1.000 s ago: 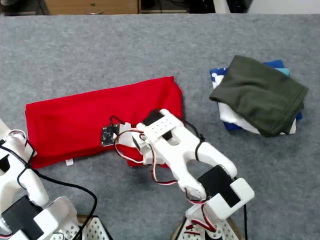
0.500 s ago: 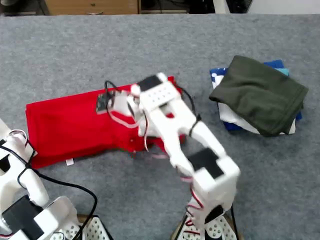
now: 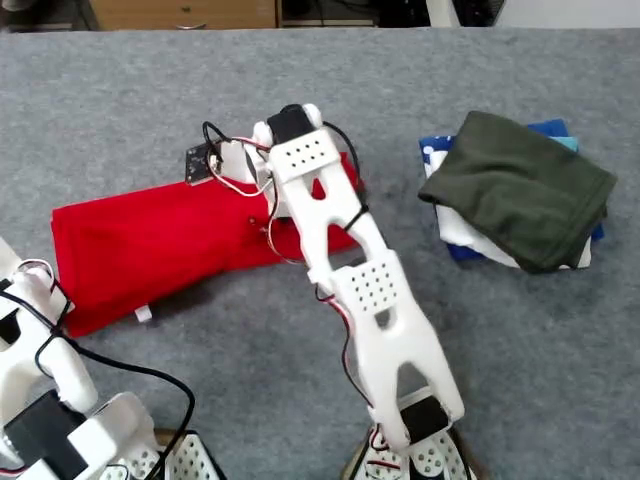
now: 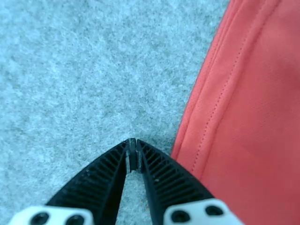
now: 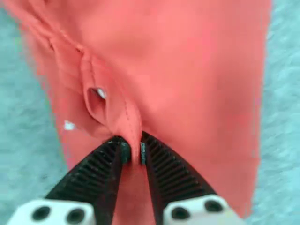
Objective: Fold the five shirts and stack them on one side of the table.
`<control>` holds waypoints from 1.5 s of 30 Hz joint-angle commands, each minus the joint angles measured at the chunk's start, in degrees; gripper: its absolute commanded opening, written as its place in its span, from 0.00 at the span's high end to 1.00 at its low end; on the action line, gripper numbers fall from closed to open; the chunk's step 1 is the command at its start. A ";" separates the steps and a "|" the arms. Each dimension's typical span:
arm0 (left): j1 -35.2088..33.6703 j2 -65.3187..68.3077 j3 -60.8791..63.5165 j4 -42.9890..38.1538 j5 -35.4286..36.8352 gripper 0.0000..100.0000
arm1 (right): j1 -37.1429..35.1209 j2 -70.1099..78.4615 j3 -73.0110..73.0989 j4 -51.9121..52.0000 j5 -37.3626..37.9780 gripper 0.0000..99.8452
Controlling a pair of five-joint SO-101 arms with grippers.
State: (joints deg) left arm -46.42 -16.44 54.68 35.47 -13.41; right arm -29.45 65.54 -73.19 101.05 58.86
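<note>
I see red shirt: long folded strip, left-centre of table. Olive shirt tops right-side stack, over white shirt and blue shirt.

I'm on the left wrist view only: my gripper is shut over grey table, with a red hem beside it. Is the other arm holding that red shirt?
Observer: Yes. The right gripper is shut on a pinched fold of the red shirt.
Operator: Where on the shirt is it?
Observer: In the high view it is about midway between the shirt's far and near edges, right of the middle.
Operator: Anything stacked already?
Observer: A pile sits on the table's right side, with a dark green shirt on top and white and blue cloth showing under it.
</note>
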 commanded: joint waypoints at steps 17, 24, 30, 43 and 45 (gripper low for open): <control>0.35 -2.07 -0.35 -0.79 -0.18 0.98 | 1.19 -10.24 -5.41 1.41 -5.54 0.99; 1.05 -3.65 -4.31 1.32 2.11 0.98 | 2.07 -20.62 15.08 1.32 -14.51 1.00; 2.29 -3.56 -34.11 31.12 6.51 0.87 | 2.51 -27.65 26.77 1.23 -15.12 1.00; 3.69 38.81 -67.87 53.98 4.48 0.79 | 2.33 -30.11 30.81 1.32 -17.67 1.00; 3.25 42.95 -72.18 55.38 1.41 0.79 | 2.33 -30.11 30.81 1.32 -17.67 1.00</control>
State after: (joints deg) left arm -42.11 22.51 -8.97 88.75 -8.84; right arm -27.78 39.16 -42.42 101.41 41.98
